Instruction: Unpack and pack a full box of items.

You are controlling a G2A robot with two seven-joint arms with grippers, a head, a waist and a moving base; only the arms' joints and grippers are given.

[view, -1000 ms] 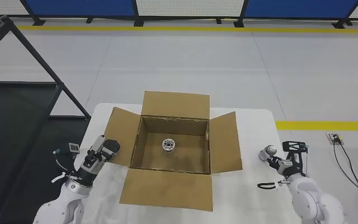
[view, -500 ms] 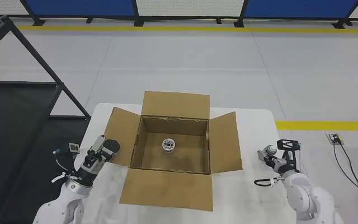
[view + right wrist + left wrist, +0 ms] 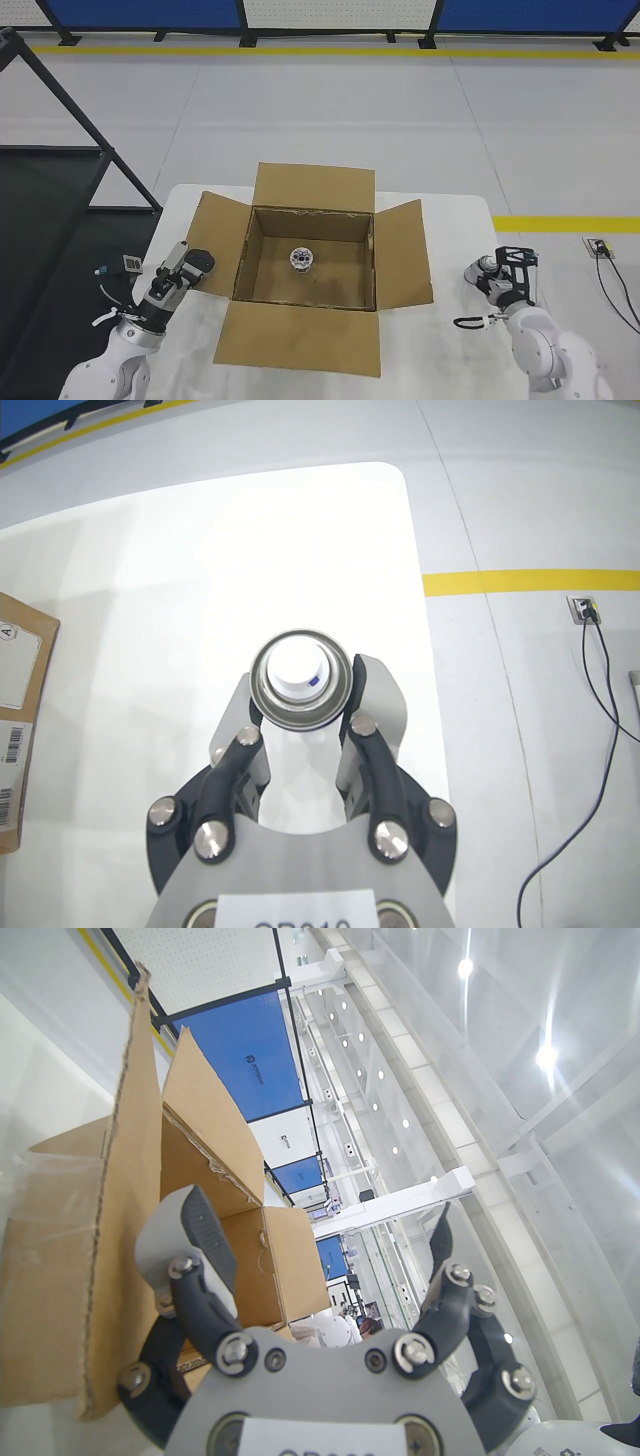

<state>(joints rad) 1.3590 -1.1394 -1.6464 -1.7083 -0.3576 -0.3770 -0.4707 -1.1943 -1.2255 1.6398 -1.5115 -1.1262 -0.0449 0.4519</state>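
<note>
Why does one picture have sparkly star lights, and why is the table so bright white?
Left wrist view: the camera points up at the ceiling lamps, and their glare spreads into streaks. Right wrist view: the white table bounces back so much light that it looks washed out around the can. Top view: the box is shaded inside.

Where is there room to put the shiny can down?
Bare white table lies between the brown cardboard box's right flap and the table's right edge, around the silver white-capped can in the right gripper. The left flap's side is crowded by the left gripper.
</note>
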